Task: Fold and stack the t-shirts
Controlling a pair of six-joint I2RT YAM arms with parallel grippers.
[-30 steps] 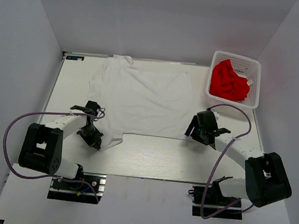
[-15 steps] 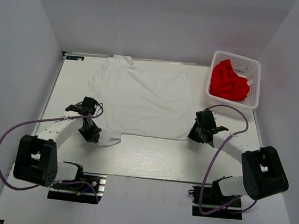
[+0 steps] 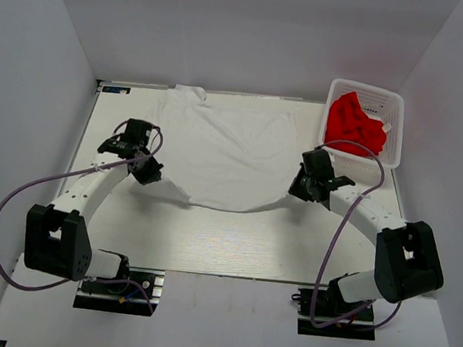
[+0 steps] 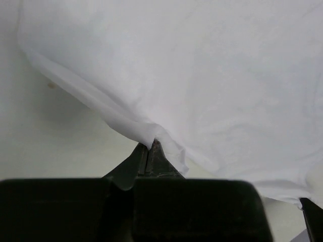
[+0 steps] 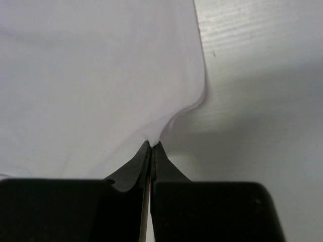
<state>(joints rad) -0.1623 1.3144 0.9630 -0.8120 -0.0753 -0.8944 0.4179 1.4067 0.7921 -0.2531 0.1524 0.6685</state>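
White t-shirt [image 3: 217,151]: spread flat on the table [image 3: 232,244], collar at the left edge; near side now lifted at both ends and sagging in a bow between them, having been carried away from the arm bases over the last second. Left gripper [image 4: 149,151] and right gripper [image 5: 152,148]: each pinched closed on the near sleeve and a hem corner respectively, so the first fold looks under way. Red t-shirt [image 3: 354,127]: bunched in the basket [image 3: 398,104] at far right, not yet folded.

plain white t-shirt [image 3: 221,152], bright red t-shirt [image 3: 354,127]

No writing or label can be read anywhere
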